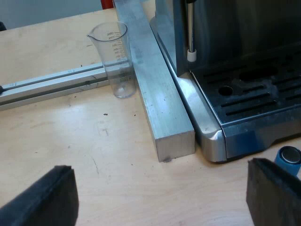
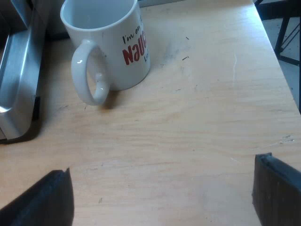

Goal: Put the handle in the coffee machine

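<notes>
Espresso machine (image 1: pixel 225 37) gleams steel; slotted drip tray (image 1: pixel 256 101); white-tipped steam wand (image 1: pixel 190 35).

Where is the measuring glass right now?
In the left wrist view, the measuring glass stands upright on the table, against the metal bar that runs along the espresso machine.

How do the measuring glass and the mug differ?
The measuring glass is clear, the mug opaque white. The measuring glass is narrow with a printed scale and spout; the mug is wide with a loop handle and red lettering. Both stand upright on the wooden table.
</notes>
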`<state>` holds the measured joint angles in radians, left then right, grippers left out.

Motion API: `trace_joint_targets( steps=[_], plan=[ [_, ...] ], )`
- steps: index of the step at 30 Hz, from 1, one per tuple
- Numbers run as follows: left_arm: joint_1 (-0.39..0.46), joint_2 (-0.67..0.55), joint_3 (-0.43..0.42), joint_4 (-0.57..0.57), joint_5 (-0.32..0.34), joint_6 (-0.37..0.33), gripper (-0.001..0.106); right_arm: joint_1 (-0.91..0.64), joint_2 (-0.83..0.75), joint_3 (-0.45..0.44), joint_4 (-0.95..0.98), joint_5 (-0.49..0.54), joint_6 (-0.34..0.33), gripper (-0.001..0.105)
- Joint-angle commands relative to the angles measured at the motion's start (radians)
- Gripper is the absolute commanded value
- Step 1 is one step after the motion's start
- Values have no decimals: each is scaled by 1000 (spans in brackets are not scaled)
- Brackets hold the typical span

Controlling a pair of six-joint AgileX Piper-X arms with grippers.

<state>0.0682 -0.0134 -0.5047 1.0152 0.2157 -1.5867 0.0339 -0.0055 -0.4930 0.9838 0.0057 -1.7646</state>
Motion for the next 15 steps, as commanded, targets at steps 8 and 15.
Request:
trace_joint_targets(
  steps=[8,15],
  plan=[
    [-1,-136,0,-16,3,-3,75,-4,-46,-5,-10,5,-11,78],
    [-27,-136,0,-18,4,-3,75,-4,-46,-5,-10,5,-11,78]
  ],
)
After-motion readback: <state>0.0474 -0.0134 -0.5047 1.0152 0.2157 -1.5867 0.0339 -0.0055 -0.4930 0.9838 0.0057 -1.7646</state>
